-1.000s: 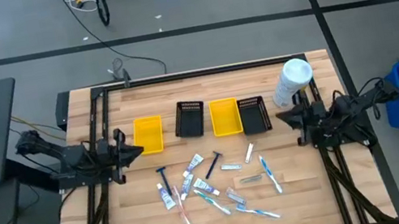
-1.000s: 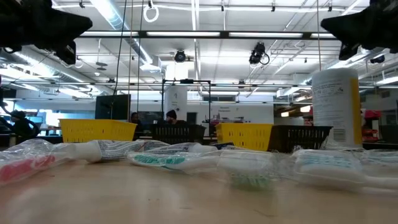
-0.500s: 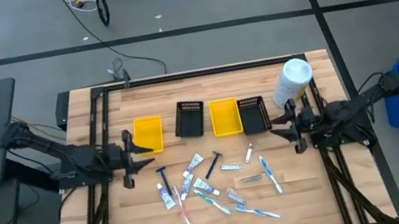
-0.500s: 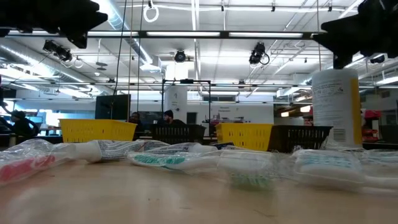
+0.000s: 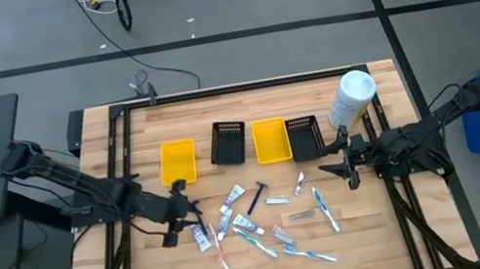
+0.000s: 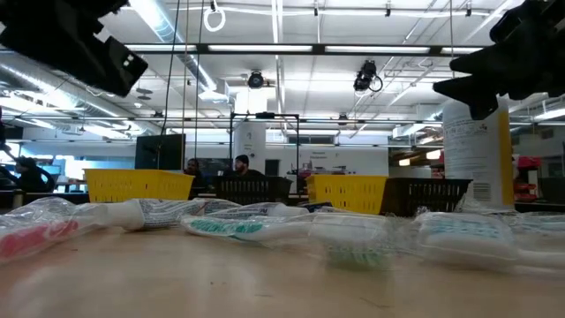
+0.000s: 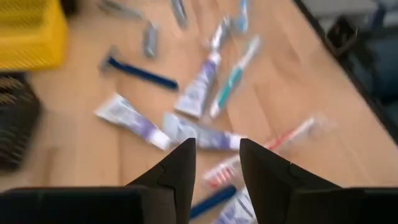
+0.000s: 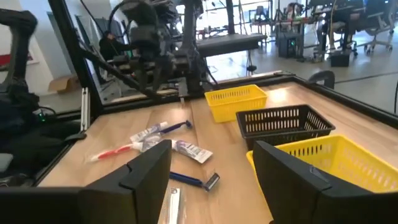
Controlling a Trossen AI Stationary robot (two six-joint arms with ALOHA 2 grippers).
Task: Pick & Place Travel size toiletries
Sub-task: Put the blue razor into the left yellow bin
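High view: scattered travel size toiletries (image 5: 255, 219), slim toothbrushes, white-blue tubes, dark-handled razor, seen loose on wooden bench (image 5: 366, 231), near yellow and black bins (image 5: 240, 144). Left claw (image 5: 182, 216) positioned at pile's left edge, released. Right claw (image 5: 336, 163) positioned beside white bottle (image 5: 351, 99), released.

Left wrist view: fingers (image 7: 180, 171) parted above tubes, nothing grasped.

Right wrist view: fingers (image 8: 146, 171) spread wide, empty.

Toiletries (image 5: 255, 219) before bins (image 5: 240, 144)
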